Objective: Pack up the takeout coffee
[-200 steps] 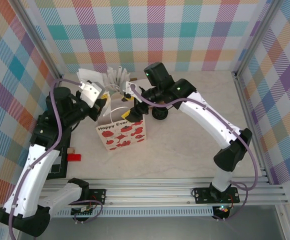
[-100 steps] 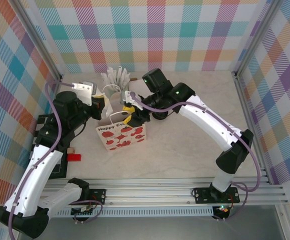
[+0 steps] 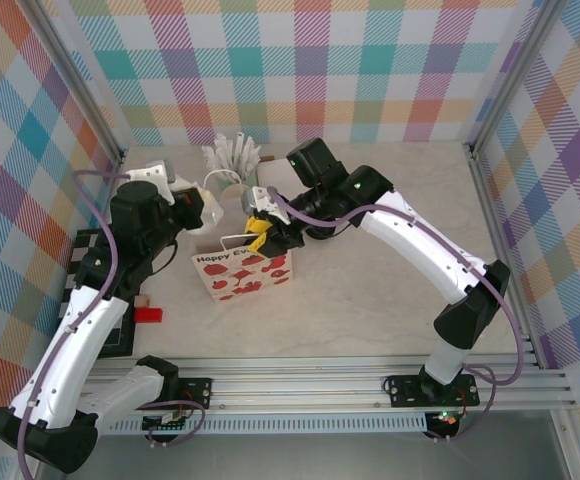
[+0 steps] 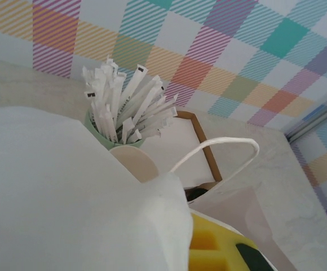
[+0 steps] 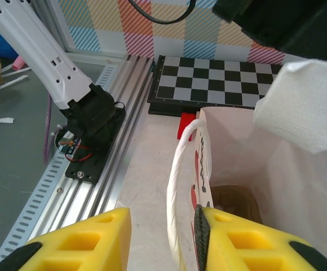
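The white paper bag (image 3: 243, 272) with red apple prints stands open at mid-table. My right gripper (image 3: 258, 232) is at its rim and partly closed. In the right wrist view the yellow fingers (image 5: 79, 244) straddle the bag's near wall (image 5: 204, 164) and its white rope handle (image 5: 180, 169). My left gripper (image 3: 206, 207) hovers over the bag's far left corner, shut on a white napkin (image 5: 304, 107) that hangs above the opening. The napkin (image 4: 67, 192) covers most of the left wrist view, with one yellow finger (image 4: 217, 248) below it. The takeout coffee is hidden. The bag's floor (image 5: 234, 200) looks brown.
A green cup of white paper-wrapped sticks (image 4: 124, 110) and a cream-lined cup (image 4: 134, 162) stand behind the bag, beside a brown-framed holder (image 4: 200, 141). A checkerboard plate (image 5: 220, 82) and a small red block (image 3: 150, 314) lie to the left. Aluminium rails (image 3: 370, 378) run along the near edge.
My left gripper has carried the napkin down, over the bag's mouth. My right gripper has dropped lower onto the bag's near rim.
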Controlling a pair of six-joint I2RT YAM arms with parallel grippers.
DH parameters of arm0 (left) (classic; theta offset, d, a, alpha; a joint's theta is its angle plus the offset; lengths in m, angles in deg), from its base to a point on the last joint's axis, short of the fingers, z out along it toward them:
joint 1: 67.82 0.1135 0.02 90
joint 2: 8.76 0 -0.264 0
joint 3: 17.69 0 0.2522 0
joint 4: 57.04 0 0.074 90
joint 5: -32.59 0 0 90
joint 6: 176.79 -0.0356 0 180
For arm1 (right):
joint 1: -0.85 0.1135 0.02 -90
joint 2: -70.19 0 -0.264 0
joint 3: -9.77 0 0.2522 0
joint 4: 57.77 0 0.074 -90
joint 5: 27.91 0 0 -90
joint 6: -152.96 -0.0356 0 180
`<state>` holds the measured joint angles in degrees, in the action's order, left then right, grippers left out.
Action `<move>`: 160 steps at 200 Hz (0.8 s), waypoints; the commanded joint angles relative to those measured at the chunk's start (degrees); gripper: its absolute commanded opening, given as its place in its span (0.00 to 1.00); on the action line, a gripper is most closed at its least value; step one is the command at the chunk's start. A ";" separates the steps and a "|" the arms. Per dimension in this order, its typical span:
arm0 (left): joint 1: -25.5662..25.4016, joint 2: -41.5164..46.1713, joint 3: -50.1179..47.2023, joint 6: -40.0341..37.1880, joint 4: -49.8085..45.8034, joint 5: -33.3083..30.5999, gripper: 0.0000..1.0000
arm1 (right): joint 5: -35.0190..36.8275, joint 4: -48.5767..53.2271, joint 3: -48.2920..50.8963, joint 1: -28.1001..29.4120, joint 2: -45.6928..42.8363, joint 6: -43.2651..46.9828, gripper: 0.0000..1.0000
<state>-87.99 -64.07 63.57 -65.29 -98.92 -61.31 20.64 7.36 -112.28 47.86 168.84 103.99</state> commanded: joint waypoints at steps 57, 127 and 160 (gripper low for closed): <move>-2.87 -0.37 -5.93 2.31 4.33 6.07 0.01 | -1.06 2.24 -2.83 0.46 0.36 1.59 0.34; -4.74 3.51 -8.53 -17.93 -0.30 2.96 0.21 | 2.33 0.57 -3.10 0.46 1.14 0.76 0.39; -4.56 3.87 -4.55 -21.46 -5.49 0.84 0.71 | 4.38 -2.20 -2.25 0.46 0.28 -2.33 0.52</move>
<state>-92.40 -61.25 55.82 -81.11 -100.32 -57.73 24.42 8.10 -113.92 47.86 169.15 103.23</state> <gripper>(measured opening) 0.532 0.465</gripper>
